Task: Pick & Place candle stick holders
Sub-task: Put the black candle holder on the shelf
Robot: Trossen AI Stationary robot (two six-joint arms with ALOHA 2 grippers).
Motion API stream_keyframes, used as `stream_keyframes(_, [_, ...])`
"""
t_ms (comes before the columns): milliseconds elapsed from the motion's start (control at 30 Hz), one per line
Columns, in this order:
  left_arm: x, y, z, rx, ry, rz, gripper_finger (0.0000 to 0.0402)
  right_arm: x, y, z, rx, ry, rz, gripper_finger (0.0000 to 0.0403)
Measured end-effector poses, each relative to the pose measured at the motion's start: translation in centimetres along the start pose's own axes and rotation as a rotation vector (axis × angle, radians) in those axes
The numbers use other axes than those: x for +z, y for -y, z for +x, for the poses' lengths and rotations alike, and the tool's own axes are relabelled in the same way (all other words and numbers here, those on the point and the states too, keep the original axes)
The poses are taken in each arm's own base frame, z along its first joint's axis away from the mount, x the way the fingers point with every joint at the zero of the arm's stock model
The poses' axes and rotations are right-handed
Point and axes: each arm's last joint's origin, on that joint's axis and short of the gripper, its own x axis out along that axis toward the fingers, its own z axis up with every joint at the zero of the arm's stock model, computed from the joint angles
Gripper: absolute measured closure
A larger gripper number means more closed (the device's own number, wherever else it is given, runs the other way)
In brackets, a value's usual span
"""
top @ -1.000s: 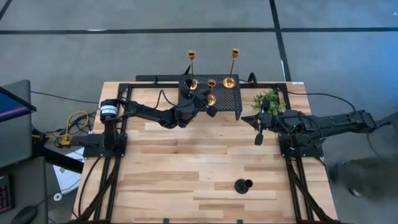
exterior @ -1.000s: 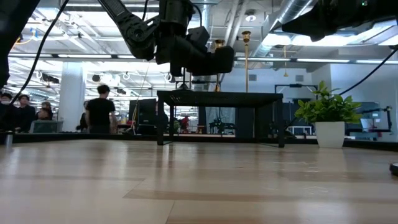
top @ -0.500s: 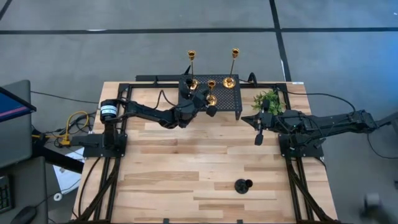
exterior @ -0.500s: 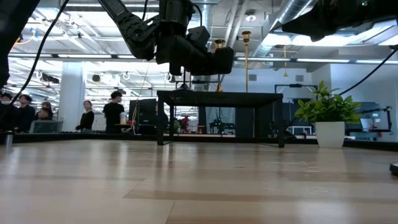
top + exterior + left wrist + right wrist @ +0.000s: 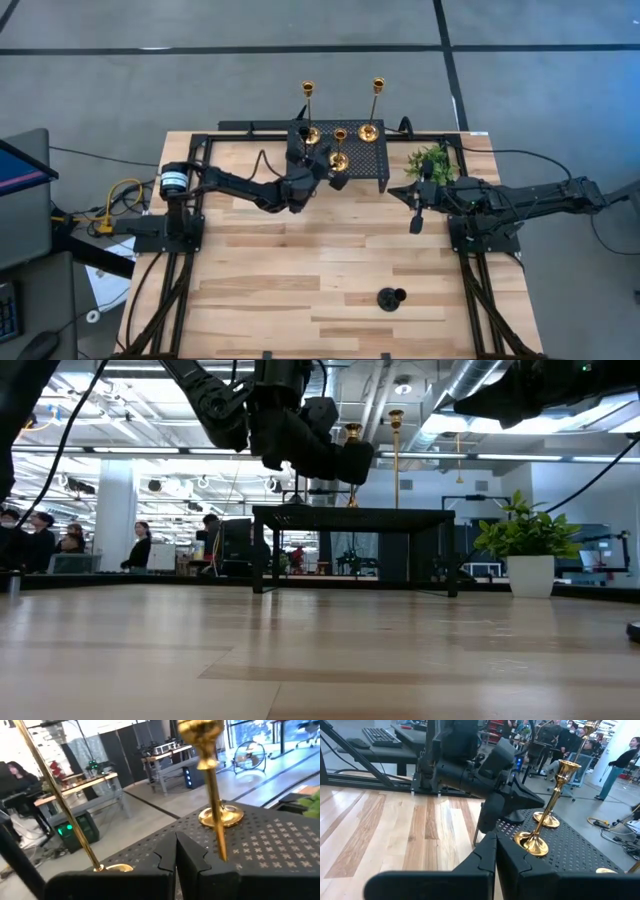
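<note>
Three gold candle stick holders stand by their round bases on the black mesh rack [image 5: 365, 165]: two tall ones [image 5: 308, 110] [image 5: 374, 105] at the back and a shorter one [image 5: 339, 147] in front. A short black holder [image 5: 299, 136] seems to stand at the rack's near left part. Another black holder [image 5: 390, 298] stands on the table near its front edge. My left gripper [image 5: 176, 852] is shut and empty over the rack's near left part [image 5: 333, 176], just beside the shorter gold holder's stem [image 5: 216, 820]. My right gripper [image 5: 416, 225] is shut and empty above the table, right of centre.
A small green plant in a white pot [image 5: 432, 160] stands right of the rack, close to my right arm. Bare wooden table [image 5: 300, 270] lies in front of the rack. People move in the room beyond the table [image 5: 140, 545].
My left gripper has drawn back a little from the shorter gold holder, toward the table's left, and has tipped slightly; it has stayed shut. The holders have kept their places. People have walked past in the room behind.
</note>
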Motion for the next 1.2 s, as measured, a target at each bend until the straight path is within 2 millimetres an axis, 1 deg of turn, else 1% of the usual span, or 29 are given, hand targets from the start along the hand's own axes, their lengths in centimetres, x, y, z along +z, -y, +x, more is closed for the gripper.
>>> stream_keyframes(233, [0.8,0.7,-1.6,-0.038,0.011,0.026,0.0399,0.0,0.0,0.0,0.000,-0.001,0.000,0.0403])
stream_keyframes(333, [1.6,0.9,-2.6,-0.051,0.025,0.016,0.0399,0.0,0.0,0.0,0.000,-0.004,-0.001,0.0403])
stream_keyframes(433, [2.2,1.2,-3.8,-0.035,0.020,0.070,0.0399,-0.1,0.0,0.0,0.001,-0.005,-0.002,0.0403])
stream_keyframes(600, [3.5,1.2,-6.2,0.030,-0.007,0.156,0.0399,-0.1,0.0,0.0,0.002,-0.009,-0.003,0.0403])
stream_keyframes(733, [4.9,1.4,-8.5,-0.028,0.016,0.198,0.0399,-0.1,0.0,0.0,0.002,-0.012,-0.004,0.0403])
stream_keyframes(867, [5.6,1.5,-11.1,-0.123,0.035,0.312,0.0399,-0.3,-0.1,0.0,0.011,-0.033,-0.011,0.0403])
stream_keyframes(967, [5.4,0.6,-12.9,-0.228,0.059,0.351,0.0399,-1.0,-0.2,-0.2,0.044,-0.091,-0.011,0.0403])
stream_keyframes(1033, [4.8,-0.5,-13.7,-0.294,0.071,0.334,0.0399,-1.4,-0.1,-0.6,0.052,-0.136,0.012,0.0403])
stream_keyframes(1133, [3.3,-2.7,-14.4,-0.416,0.090,0.248,0.0399,-2.3,0.0,-1.3,0.062,-0.223,0.046,0.0403])
stream_keyframes(1200, [2.0,-4.1,-14.7,-0.550,0.119,0.214,0.0399,-2.5,-0.1,-1.8,0.105,-0.247,0.054,0.0403])
